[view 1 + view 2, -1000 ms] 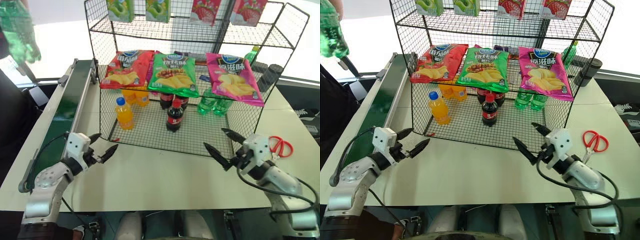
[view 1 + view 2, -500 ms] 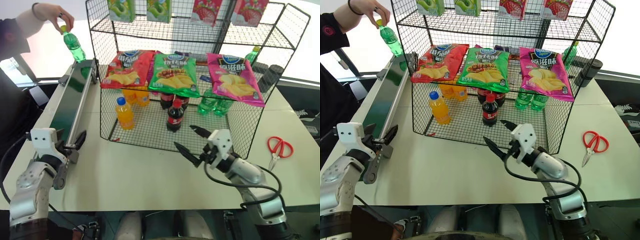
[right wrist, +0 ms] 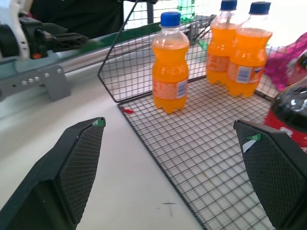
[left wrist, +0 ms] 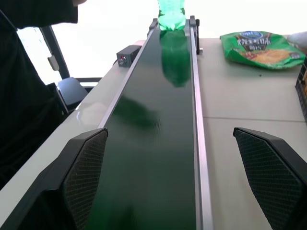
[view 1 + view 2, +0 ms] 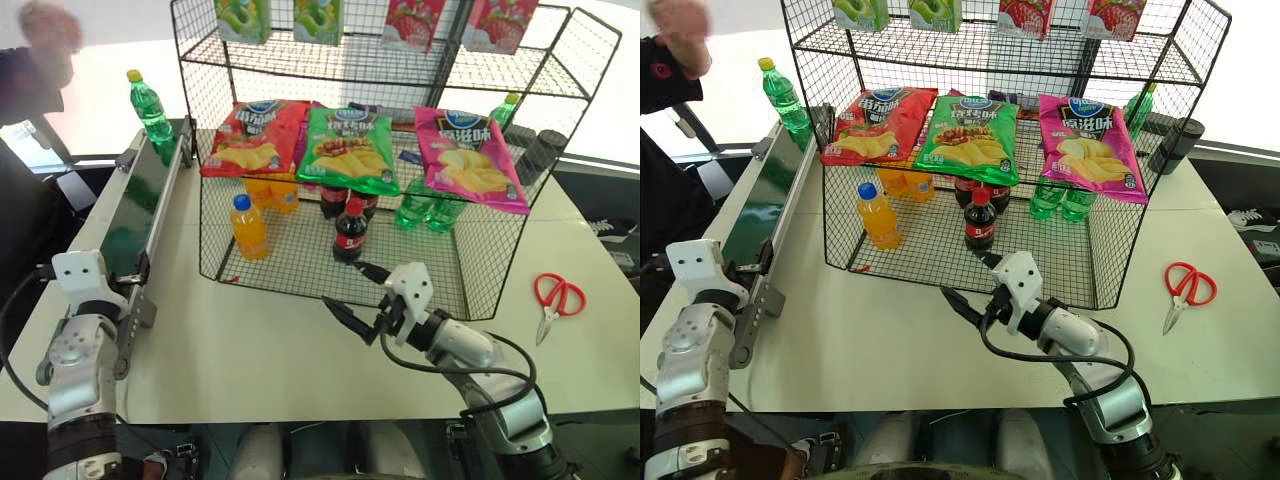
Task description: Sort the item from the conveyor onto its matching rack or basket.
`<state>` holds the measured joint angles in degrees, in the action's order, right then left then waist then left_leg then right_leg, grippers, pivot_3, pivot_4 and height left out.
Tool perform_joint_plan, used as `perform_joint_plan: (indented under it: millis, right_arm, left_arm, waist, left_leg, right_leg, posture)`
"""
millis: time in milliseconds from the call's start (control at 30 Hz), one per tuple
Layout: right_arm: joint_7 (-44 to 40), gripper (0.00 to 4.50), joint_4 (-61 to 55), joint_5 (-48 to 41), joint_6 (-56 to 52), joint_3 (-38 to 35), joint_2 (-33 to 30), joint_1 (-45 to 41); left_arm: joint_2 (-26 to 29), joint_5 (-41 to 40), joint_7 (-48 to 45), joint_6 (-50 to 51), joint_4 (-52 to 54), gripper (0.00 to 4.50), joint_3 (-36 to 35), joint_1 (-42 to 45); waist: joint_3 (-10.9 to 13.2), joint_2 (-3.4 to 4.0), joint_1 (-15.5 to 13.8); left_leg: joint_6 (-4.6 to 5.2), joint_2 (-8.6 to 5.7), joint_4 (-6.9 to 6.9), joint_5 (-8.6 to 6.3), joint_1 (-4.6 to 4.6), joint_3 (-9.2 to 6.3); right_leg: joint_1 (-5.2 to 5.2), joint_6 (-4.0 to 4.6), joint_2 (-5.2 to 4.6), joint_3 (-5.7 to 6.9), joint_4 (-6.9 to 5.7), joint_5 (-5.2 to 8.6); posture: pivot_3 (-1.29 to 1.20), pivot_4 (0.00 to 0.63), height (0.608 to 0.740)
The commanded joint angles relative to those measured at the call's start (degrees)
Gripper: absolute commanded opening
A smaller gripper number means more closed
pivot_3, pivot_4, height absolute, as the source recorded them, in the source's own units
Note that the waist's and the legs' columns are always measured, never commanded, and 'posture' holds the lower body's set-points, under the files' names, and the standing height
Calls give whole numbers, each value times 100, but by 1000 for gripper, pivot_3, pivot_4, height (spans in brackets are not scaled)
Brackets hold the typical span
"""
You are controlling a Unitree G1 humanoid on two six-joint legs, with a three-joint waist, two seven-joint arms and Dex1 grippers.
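a green soda bottle [image 5: 152, 107] with a yellow cap stands upright at the far end of the conveyor [image 5: 140, 205], beside the black wire rack [image 5: 380, 160] stocked with chip bags [image 5: 350, 148], orange soda bottles [image 5: 248, 226] and a cola bottle [image 5: 348, 232]. the left gripper [image 4: 175, 179] sits at the belt's near end, its jaws spread wide across the belt and holding nothing. the right gripper [image 5: 358, 292] hangs over the table [image 5: 250, 350] just in front of the rack's bottom tier, its jaws also wide apart and empty, while a person's blurred hand [image 5: 48, 25] hovers above the far end of the belt and red scissors [image 5: 555, 297] lie on the table to the right.
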<state>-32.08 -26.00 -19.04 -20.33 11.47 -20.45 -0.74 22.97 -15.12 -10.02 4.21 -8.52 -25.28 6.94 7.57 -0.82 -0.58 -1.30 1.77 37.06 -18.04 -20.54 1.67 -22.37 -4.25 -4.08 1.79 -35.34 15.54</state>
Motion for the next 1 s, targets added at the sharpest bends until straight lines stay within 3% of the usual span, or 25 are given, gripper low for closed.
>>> perform_joint_plan:
  millis: [33, 1000]
  right_arm:
    - [-98, 4460, -221, -182, 19, 5, 100, -154]
    - [-387, 4460, 236, -310, 114, 1, 387, -350]
  left_arm:
    - [-49, 54, 127, -232, 49, 4500, -7, 174]
    - [-484, 170, 786, -336, 420, 4500, 3, 56]
  waist:
    - [0, 0, 3]
    - [-1, -1, 40]
  left_leg:
    - [0, 0, 0, 0, 0, 0]
    - [-2, 1, -7, -1, -5, 0]
  right_leg:
    - [0, 0, 0, 0, 0, 0]
    - [-9, 0, -6, 0, 1, 0]
  posture:
    - [0, 150, 740]
    - [0, 150, 740]
